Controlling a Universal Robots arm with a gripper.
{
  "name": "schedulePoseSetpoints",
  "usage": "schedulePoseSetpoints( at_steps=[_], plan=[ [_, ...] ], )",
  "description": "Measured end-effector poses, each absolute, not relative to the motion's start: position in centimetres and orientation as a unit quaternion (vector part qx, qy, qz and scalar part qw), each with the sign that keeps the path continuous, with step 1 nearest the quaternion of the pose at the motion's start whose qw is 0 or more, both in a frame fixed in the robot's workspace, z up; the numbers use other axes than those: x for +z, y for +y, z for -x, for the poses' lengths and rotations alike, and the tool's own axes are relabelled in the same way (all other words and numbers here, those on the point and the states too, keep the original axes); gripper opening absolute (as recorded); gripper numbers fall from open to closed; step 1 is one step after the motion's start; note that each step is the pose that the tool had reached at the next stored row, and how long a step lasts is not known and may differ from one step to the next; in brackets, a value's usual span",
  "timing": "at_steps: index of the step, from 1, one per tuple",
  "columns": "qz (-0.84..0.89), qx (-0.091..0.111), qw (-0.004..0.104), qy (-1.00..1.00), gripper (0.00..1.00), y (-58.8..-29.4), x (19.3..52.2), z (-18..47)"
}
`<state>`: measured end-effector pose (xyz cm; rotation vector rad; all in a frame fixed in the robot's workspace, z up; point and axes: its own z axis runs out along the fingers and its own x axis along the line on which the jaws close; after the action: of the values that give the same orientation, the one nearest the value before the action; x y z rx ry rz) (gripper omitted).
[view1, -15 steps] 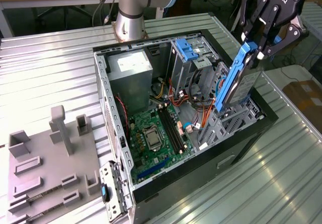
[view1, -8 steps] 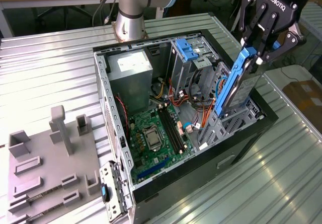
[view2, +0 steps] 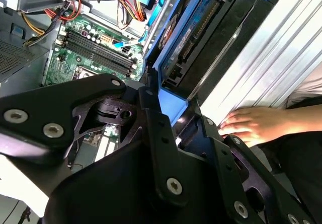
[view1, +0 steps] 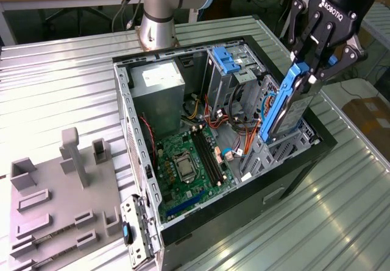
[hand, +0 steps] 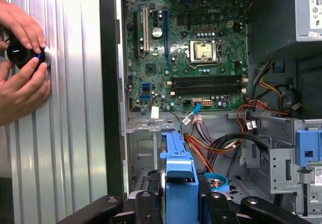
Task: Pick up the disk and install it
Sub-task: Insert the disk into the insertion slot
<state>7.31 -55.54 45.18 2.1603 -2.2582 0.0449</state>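
While my gripper point(view1: 309, 71) has its fingers clamped on the upper end of the disk point(view1: 285, 109), the disk hangs below them, long axis steep and tilted toward the exterior view's right. Its lower end sits at the drive cage point(view1: 286, 148) mouth. Room is tight: cables point(view1: 241, 138) on one side, the computer case point(view1: 129, 94) front wall close on the other.

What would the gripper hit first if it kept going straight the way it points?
Probably the grey drive cage in the case. The gripper points down into it, shut on the disk, whose lower end would arrive first. It may already touch; depth is unclear.
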Motion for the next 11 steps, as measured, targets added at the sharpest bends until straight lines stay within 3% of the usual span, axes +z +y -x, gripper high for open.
schedulePoseSetpoints(
  at_steps=[11],
  plan=[
    [-0.691, 0.014, 0.008, -0.722, 0.37, -55.6, 44.1, -7.5]
  ],
)
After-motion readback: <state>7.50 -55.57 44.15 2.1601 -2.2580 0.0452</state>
